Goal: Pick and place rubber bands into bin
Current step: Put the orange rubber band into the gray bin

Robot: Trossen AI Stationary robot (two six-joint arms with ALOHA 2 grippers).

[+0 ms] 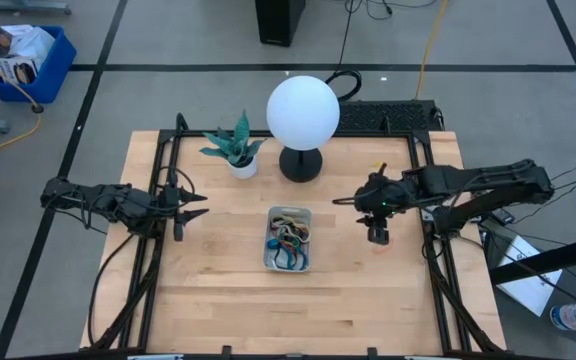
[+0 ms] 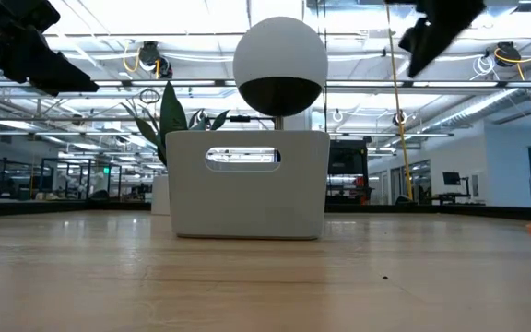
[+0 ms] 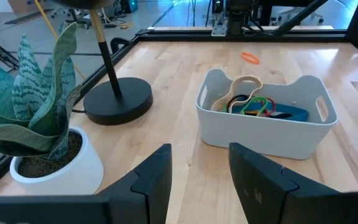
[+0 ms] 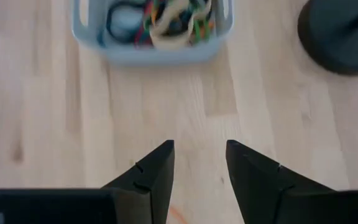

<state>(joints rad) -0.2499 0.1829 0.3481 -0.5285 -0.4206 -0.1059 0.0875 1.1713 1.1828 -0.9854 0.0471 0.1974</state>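
Note:
The bin (image 1: 288, 240) is a small pale tray with handle cut-outs, standing mid-table. It holds several rubber bands (image 3: 253, 104) in tan, green, red and blue, which also show in the right wrist view (image 4: 166, 15). One orange rubber band (image 3: 249, 57) lies flat on the table to the bin's right, beside my right gripper (image 1: 381, 244). My left gripper (image 1: 200, 205) hovers to the left of the bin, level, open and empty (image 3: 197, 168). My right gripper (image 1: 377, 236) hangs to the right of the bin, pointing down, open and empty (image 4: 199, 162).
A white globe lamp (image 1: 303, 112) on a black base (image 3: 118, 99) stands behind the bin. A potted plant (image 1: 236, 150) stands to the lamp's left. Black frame rails (image 1: 158, 180) run along both sides of the table. Bare wood lies in front of the bin.

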